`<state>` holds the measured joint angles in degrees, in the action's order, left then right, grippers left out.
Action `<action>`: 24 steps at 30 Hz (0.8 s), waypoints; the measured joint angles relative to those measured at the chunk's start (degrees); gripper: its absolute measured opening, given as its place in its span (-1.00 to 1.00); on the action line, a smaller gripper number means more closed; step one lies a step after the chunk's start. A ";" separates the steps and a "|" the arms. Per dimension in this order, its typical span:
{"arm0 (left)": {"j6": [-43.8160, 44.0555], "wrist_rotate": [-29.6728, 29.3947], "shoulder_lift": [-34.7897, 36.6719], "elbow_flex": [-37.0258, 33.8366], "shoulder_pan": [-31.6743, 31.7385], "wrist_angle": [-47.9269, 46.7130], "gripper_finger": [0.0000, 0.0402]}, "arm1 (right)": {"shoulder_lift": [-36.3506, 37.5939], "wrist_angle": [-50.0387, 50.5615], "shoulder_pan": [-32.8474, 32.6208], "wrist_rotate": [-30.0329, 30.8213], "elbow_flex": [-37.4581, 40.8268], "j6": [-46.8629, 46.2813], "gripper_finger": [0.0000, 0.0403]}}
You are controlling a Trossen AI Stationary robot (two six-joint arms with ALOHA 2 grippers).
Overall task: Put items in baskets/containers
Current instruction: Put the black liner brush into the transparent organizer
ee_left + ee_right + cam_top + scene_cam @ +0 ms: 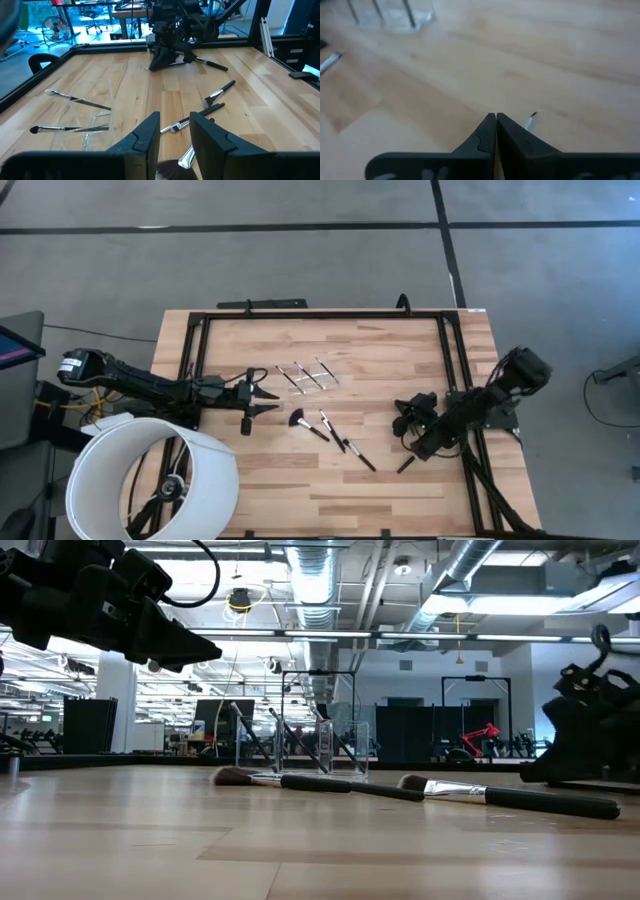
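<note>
The clear plastic tray [308,375] stands on the table's far middle with three thin brushes leaning in it; it also shows in the low view [300,745] and the left wrist view [85,117]. Several more black-handled brushes lie flat on the wood: a fluffy one [296,420], two thin ones [326,426] [356,454] and a short dark one [405,465]. My left gripper [272,402] [175,131] is open and raised above the table, left of the loose brushes. My right gripper [405,420] [496,120] is shut, low over the brush farthest right.
A big white cylinder [150,480] stands at the near left corner, under the left arm. Black frame rails [320,315] run along the table's far, left and right edges. Bare wood [330,500] lies near the front edge.
</note>
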<state>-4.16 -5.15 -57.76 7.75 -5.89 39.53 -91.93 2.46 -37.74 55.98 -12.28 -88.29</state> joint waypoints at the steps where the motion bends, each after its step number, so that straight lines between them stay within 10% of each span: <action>1: 0.00 0.00 0.00 0.00 -0.02 0.00 -0.48 | 2.27 0.76 0.23 -2.44 -0.05 1.21 -0.94; 12: 0.03 0.02 0.00 0.00 -0.01 0.00 -0.48 | 21.00 19.56 3.86 -23.50 -5.82 10.17 -0.48; 24: 0.15 0.02 0.00 0.00 -0.02 0.02 -0.48 | 20.91 48.10 3.63 -24.68 -20.16 6.97 -0.55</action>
<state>-4.02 -5.13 -57.76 7.75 -5.91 39.55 -71.02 50.56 -34.11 31.31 -32.45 -81.31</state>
